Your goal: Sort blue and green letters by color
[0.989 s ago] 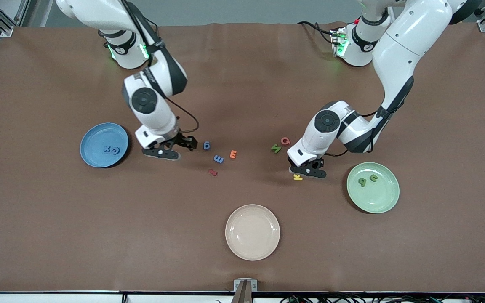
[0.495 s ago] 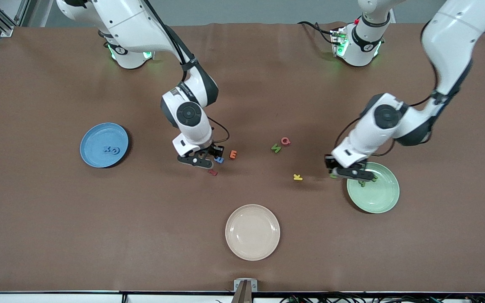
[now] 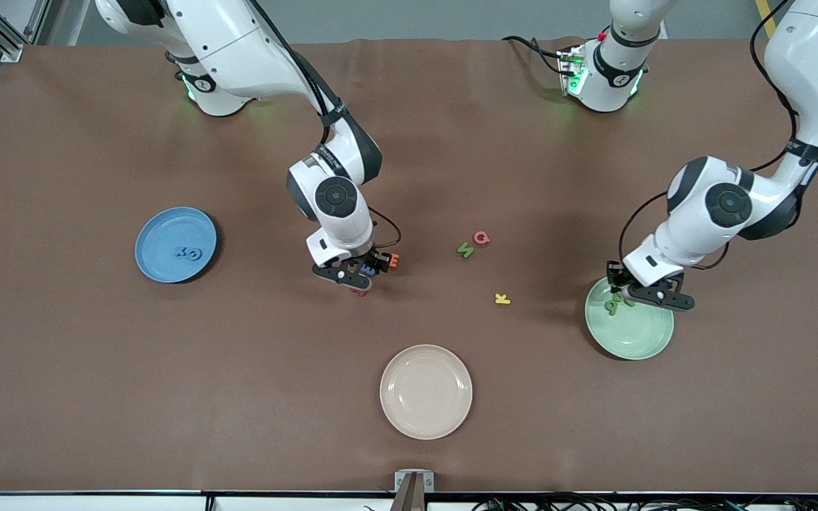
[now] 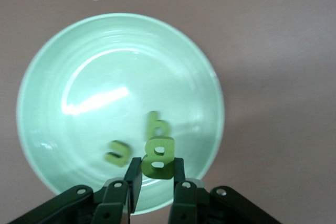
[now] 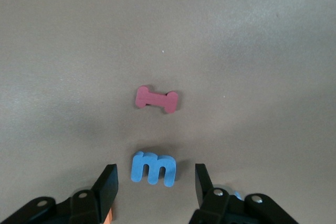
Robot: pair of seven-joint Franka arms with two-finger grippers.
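From the front camera, the right gripper (image 3: 352,273) hangs low over the middle cluster of letters, with the orange E (image 3: 394,260) just beside it on the brown counter (image 3: 238,397). The blue plate (image 3: 175,244) at the right arm's end has two blue letters (image 3: 189,252) lying in it. The left gripper (image 3: 637,293) is over the green plate (image 3: 629,326). A green N (image 3: 465,249) and pink G (image 3: 481,238) sit side by side mid-counter, with the yellow K (image 3: 502,299) nearer the camera and an empty beige plate (image 3: 426,391) nearer still.

In the left wrist view, the gripper is clenched on a green B (image 4: 157,157), held above the plate, where a green q (image 4: 157,124) and another green letter (image 4: 117,152) already lie.

In the right wrist view, the fingers (image 5: 107,187) are spread wide, released, with a blue m (image 5: 153,168) on the counter between them and a dark red I (image 5: 156,99) close by.
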